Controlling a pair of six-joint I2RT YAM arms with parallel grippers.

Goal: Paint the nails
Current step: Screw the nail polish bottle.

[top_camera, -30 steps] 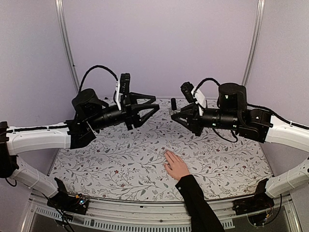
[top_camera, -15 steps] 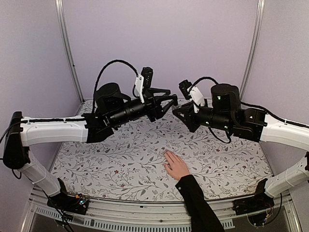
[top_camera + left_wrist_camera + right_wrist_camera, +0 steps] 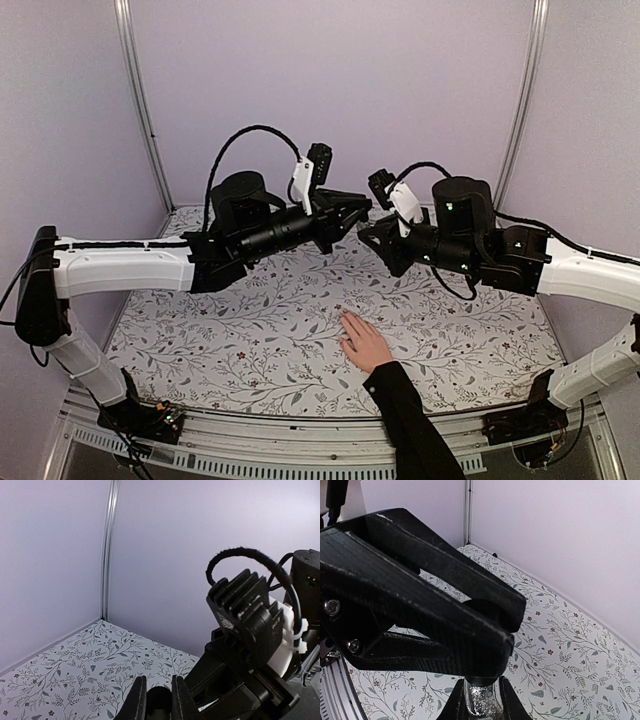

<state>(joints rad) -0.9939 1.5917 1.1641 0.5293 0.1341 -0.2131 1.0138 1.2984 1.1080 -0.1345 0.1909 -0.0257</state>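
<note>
The left tool (image 3: 358, 206) has swung across onto the bottle cap (image 3: 482, 609).

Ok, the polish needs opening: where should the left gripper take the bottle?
By the black cap, pinched across its round sides, coming head-on toward the right gripper, which clamps the bottle by its glass body. Only the cap sticks out.
</note>
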